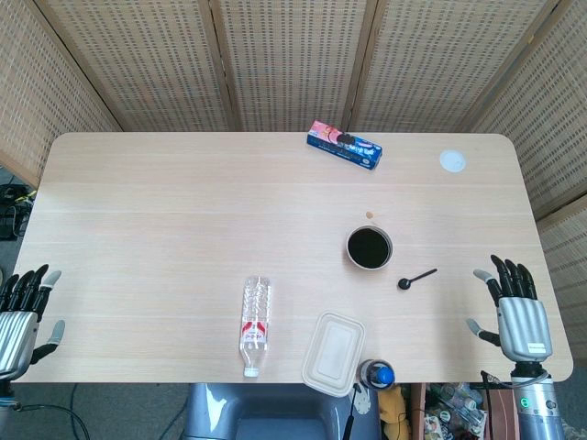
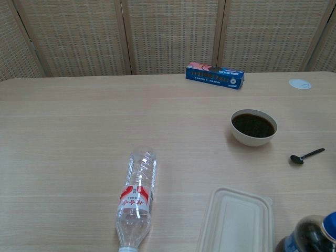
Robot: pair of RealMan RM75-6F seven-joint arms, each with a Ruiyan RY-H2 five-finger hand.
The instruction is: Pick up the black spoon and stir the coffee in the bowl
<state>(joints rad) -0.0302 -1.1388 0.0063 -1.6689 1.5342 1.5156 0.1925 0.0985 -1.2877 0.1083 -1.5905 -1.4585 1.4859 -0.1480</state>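
The small black plastic spoon [image 1: 416,278] lies flat on the pale wooden table [image 1: 183,211], just right of the white round bowl of dark coffee [image 1: 369,247] and apart from it, its scoop end towards the left; the right hand [image 1: 518,310] rests at the table's right near corner, fingers spread and holding nothing, well apart from the spoon; the left hand [image 1: 20,307] sits at the left near corner, likewise spread and empty; a clear plastic bottle with a red label [image 1: 258,313] lies on its side beside a beige lidded food container [image 1: 334,352]; a blue and pink snack box [image 1: 344,146] sits by the far edge.
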